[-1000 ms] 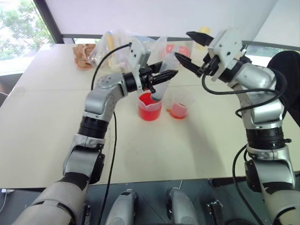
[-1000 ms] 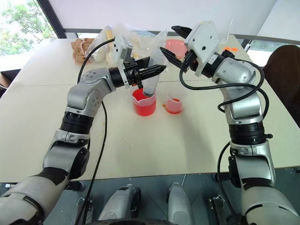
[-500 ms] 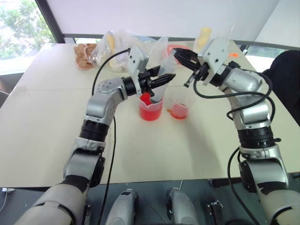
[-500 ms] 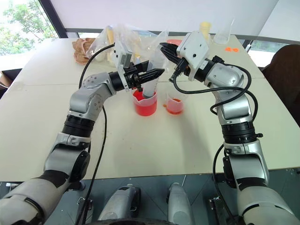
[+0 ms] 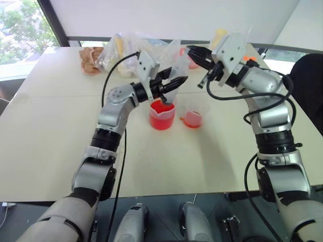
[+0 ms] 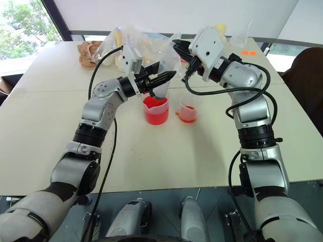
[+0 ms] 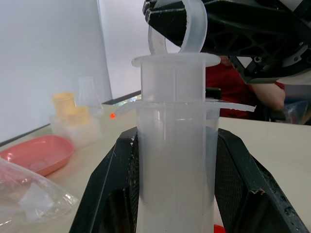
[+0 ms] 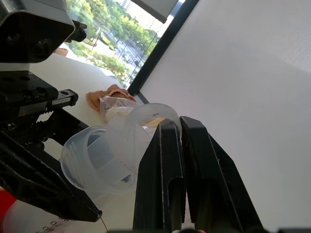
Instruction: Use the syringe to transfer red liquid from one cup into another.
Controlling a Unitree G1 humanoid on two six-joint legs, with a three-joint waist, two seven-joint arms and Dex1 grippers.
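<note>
Daylight is coming in through a window (image 5: 20,35) at the far left corner, trees showing outside. A dark window frame (image 5: 54,22) is running up beside it. A white wall panel (image 5: 166,17) is spanning behind the pale table (image 5: 50,131). Dark grey floor (image 5: 161,212) is showing below the table's near edge.

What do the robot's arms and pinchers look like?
Both arms are shiny silver metal with black rings at the joints. A loose black cable loops along each one. The left gripper and the right gripper each have two pointy black fingers under a pale grey box.
</note>
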